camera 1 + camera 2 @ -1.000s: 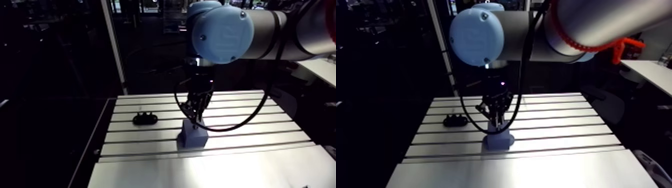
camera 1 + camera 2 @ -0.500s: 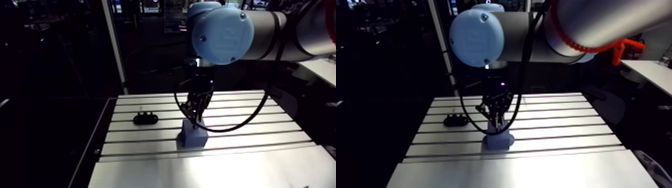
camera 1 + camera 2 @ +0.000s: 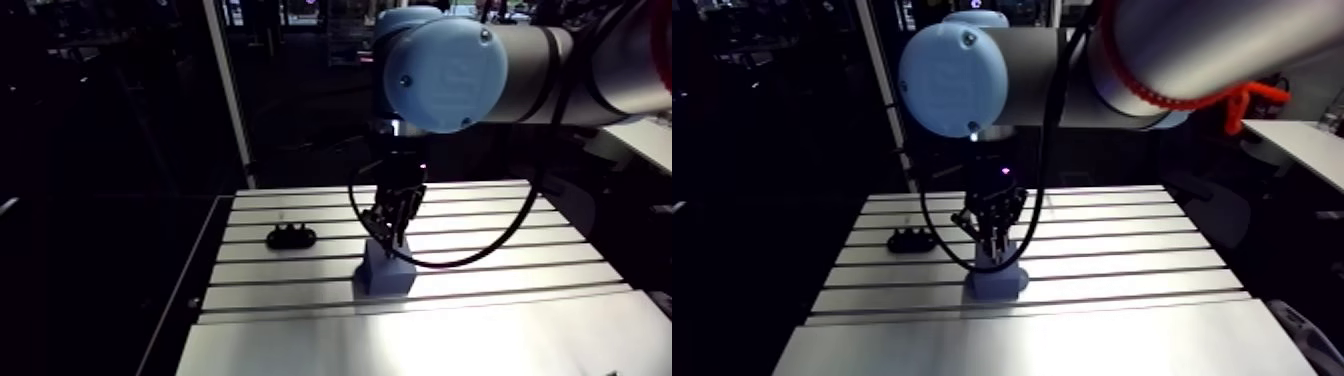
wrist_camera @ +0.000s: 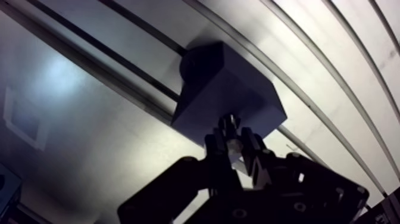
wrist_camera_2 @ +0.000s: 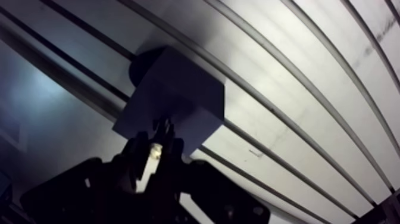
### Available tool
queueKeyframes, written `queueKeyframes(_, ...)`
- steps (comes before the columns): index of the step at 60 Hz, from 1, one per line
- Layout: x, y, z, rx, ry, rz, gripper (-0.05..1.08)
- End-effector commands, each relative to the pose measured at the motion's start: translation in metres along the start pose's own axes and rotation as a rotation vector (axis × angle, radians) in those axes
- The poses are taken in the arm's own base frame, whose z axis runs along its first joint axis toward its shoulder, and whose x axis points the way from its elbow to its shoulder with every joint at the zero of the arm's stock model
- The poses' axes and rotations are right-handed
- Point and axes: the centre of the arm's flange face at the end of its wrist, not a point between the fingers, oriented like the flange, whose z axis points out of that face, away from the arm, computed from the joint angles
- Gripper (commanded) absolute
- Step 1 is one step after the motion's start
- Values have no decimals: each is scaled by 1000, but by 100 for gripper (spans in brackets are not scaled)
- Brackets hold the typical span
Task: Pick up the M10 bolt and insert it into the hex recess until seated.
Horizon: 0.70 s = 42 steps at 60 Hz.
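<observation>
Slotted aluminium table [image 3: 500, 300] carries a blue-grey block [image 4: 229, 95] near the middle of its front edge and a small black part [image 3: 290, 237] toward its left edge. The gripper [image 4: 234, 128] hangs right above the block, its 2 fingers clenched on a bright metal piece, apparently the M10 bolt [image 4: 236, 149]. Being steel, the bolt is probably stiff, light and smooth, so it may slip if tilted; a firm pinch across the shank suits it. The hex recess does not show.
</observation>
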Motion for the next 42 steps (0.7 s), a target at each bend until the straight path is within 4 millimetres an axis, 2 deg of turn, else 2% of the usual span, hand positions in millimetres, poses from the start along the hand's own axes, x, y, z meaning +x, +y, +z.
queueKeyframes(1,-1,-2,2,-1,-5,-5,21)
queueKeyframes(2,-1,-1,2,0,-5,-6,2)
queueKeyframes(4,-1,-2,1,-1,-2,-9,1)
queueKeyframes(42,-4,0,-2,-6,5,-44,0)
